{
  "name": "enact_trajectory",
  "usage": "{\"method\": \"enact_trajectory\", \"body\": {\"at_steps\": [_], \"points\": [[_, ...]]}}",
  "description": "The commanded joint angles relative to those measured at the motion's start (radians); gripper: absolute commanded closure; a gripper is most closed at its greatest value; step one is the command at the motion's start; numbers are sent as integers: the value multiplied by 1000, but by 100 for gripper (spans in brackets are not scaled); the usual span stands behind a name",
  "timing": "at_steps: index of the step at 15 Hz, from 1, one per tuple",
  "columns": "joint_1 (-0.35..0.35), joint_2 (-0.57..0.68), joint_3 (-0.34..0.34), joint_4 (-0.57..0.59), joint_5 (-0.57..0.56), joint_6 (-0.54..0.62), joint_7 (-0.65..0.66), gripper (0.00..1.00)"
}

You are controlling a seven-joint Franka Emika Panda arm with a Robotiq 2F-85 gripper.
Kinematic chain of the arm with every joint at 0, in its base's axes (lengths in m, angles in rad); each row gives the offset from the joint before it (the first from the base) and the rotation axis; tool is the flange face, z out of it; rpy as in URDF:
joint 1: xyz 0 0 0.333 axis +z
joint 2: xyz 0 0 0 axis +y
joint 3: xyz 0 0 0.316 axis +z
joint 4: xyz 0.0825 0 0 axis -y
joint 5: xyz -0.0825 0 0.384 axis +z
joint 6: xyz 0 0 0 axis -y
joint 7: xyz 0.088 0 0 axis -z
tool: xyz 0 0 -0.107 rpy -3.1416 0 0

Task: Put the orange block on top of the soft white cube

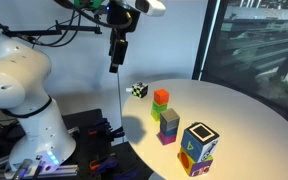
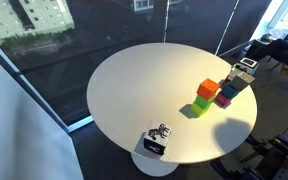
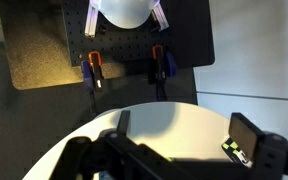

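Round white tabletop in both exterior views, with a loose row of blocks across it. Nearest the white arm, a black-and-white patterned cube, alone and apart from the rest. Next along, the orange block, directly above two small green blocks and apparently resting on top of them, though possibly just behind, hard to settle at this size. Just beside those, a stack of three blocks, grey up top, blue in the middle, purple down on the tabletop. Last in the row and near the rim, two large patterned cubes, stacked, the upper one's navy-framed white face turned upward, with yellow, blue and orange panels on their sides. Orange block and large patterned cubes apart, with the grey, blue and purple stack between them. From higher up in an exterior view, the orange block toward the right side of the tabletop and the black-and-white patterned cube close to the near rim. Jaws pointing down at a slant, high over the tabletop's edge near the black-and-white cube, well clear of every block. Spread wide in the wrist view, dark fingers far apart, tabletop and the black-and-white cube between, gripping nothing. Beyond the rim in that view, a black pegboard with two orange-handled clamps.
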Motion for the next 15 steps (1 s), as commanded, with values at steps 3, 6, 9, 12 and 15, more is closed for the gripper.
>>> {"method": "enact_trajectory", "body": {"at_steps": [3,6,9,12,15], "points": [[-28,6,21,3,10,-4,-15,0],[-29,9,23,5,11,3,-11,0],[-30,32,40,9,11,35,0,0],[-26,47,60,12,6,83,2,0],[-18,62,88,5,4,144,8,0]]}}
